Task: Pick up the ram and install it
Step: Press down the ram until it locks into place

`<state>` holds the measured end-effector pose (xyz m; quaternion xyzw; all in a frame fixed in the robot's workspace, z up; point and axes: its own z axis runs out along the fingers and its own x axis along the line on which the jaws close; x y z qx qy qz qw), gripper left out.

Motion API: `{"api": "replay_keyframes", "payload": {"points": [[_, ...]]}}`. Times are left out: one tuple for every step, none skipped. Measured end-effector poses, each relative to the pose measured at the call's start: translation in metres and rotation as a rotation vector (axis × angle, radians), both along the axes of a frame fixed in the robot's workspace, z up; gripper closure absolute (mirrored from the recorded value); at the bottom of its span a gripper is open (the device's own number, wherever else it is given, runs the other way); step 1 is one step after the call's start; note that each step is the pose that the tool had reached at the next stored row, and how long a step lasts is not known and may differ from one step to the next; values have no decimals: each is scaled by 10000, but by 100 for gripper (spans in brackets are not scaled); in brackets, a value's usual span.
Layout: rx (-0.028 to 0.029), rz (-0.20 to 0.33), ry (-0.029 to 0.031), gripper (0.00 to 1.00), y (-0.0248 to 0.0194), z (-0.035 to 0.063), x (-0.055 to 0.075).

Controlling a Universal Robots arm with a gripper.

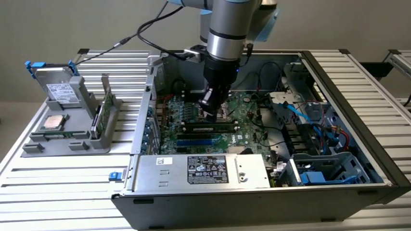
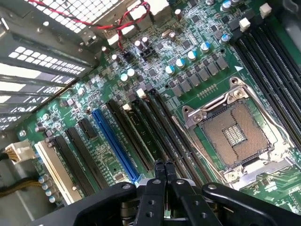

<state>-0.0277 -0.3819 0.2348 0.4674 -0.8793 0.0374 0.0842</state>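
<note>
Nearest me, the silver power supply (image 1: 205, 169) is sitting along the front edge of the open computer case (image 1: 359, 192). Just behind it, the ram (image 1: 209, 128) is lying lengthwise in one of the black memory slots on the green motherboard (image 1: 250, 115), apparently seated or nearly so.

The end effector (image 1: 211, 111) is reaching down from the arm right over the stick. From the wrist, its fingers (image 2: 157, 181) are showing pressed together with nothing visible between them, their tips pointing at the slot bank between the blue expansion slot (image 2: 115, 146) and the empty processor socket (image 2: 235, 136).

I am judging this to be the install step, with the clenched tips bearing down on the stick's top edge rather than carrying it. The next move is calling for straight, even pressure, and I cannot tell whether the end latches are closed.

Farther off on the surface (image 1: 64, 192), at the exterior view's left, a gray holder (image 1: 64, 139) is keeping a square processor chip (image 1: 54, 123).
</note>
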Motion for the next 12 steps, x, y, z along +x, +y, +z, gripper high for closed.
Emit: {"api": "replay_keyframes", "payload": {"points": [[1,-115,-20,90,0,0,0],[1,-226,-41,90,0,0,0],[1,-342,-64,90,0,0,0],[0,-448,-89,90,0,0,1],[0,-557,-119,90,0,0,1],[1,-658,-149,90,0,0,0],[1,-760,-184,90,0,0,0],[2,-866,-219,90,0,0,1],[3,-972,-253,90,0,0,1],[3,-1079,-286,90,0,0,1],[2,-1187,-315,90,0,0,1],[2,-1300,-343,90,0,0,1]]}}
